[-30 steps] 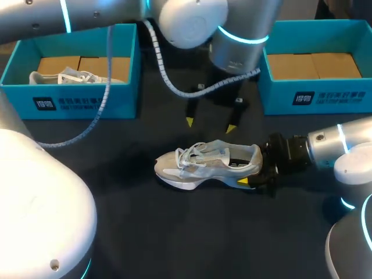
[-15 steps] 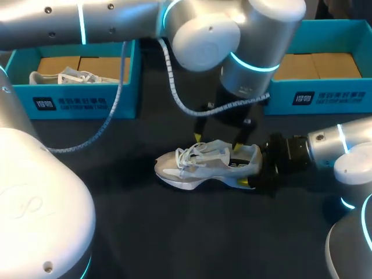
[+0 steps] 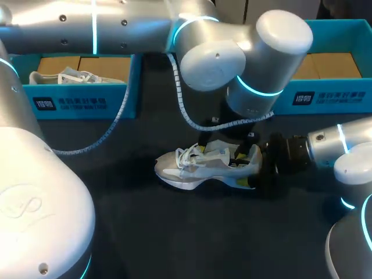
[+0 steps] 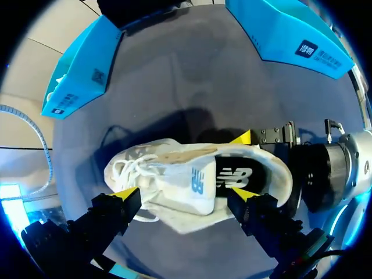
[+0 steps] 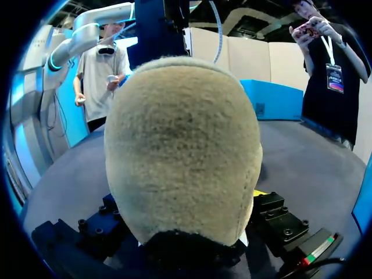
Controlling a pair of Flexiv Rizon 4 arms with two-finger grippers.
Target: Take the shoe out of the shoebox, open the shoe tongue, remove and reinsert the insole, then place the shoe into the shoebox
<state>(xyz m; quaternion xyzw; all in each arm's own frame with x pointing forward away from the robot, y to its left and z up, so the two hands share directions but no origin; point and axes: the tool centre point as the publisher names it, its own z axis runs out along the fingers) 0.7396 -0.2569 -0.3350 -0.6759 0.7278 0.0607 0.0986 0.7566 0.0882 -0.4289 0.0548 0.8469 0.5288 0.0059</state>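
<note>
Your right gripper's (image 5: 183,215) jaws are clamped on the heel of the shoe (image 3: 203,165), which stands mid-table with its toe to the left. Just beyond, your left gripper (image 4: 183,193) hangs jaws wide across the tongue (image 4: 195,181). Close carelessly and you may snag the laces (image 4: 131,171) or twist the shoe out of the heel grip. The shoeboxes (image 3: 81,102) sit far left and far right.

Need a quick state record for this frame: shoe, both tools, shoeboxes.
shoe: upright on the table, toe toward my left
right tool: shut on the shoe's heel
left tool: open, above the shoe, fingers astride its tongue area
left shoebox: holds a second shoe
right shoebox: no shoe visible
</note>
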